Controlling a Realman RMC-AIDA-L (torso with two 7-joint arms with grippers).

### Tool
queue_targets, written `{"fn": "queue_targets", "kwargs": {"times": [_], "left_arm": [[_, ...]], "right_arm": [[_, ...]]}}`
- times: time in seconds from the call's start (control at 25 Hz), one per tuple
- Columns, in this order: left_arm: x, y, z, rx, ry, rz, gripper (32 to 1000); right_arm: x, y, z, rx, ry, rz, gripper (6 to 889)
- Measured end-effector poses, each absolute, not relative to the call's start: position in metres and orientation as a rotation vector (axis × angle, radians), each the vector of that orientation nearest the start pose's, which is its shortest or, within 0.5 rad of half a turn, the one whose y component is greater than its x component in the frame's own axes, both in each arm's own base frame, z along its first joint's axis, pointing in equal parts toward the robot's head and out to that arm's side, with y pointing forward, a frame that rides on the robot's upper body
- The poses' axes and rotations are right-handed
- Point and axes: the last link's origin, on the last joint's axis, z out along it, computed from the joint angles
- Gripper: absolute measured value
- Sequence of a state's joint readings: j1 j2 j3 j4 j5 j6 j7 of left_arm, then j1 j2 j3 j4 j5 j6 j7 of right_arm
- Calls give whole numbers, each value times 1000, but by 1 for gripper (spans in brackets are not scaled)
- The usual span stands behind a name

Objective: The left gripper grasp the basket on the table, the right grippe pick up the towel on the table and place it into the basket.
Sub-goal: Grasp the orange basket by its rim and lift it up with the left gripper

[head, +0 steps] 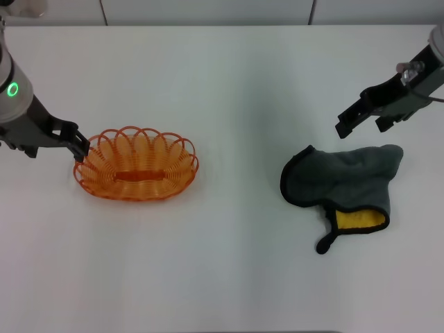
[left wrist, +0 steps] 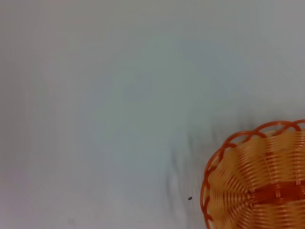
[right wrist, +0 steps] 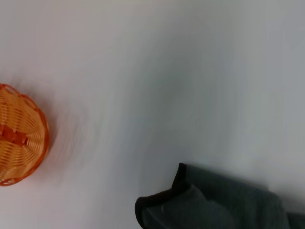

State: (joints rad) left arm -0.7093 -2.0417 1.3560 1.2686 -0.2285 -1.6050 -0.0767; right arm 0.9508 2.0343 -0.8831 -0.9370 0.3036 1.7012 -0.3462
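Towel (head: 341,176) crumpled, basket (head: 136,165) apart.

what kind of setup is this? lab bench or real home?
Likely a lab test bench: a plain white table holding only an orange wire basket and a grey towel, with two robot arms over it.

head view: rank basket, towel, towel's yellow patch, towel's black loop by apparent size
1-2. Orange wire basket and grey towel: footprints look alike, so no ranking between them.
3. Yellow patch.
4. Black loop, smallest.
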Motion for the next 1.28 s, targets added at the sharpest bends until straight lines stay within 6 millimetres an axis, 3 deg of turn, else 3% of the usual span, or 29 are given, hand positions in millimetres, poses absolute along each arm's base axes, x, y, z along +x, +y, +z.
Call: {"fn": "queue_targets", "kwargs": {"times": [0.72, 1.28], "left_arm": [[-205, 384, 33, -1868, -1479, 552, 795], [-231, 404, 14, -1876, -1519, 532, 796]], "right_arm": [[182, 402, 37, -2266, 1600, -479, 817], [185, 402, 37, -2274, 1600, -477, 817]]}}
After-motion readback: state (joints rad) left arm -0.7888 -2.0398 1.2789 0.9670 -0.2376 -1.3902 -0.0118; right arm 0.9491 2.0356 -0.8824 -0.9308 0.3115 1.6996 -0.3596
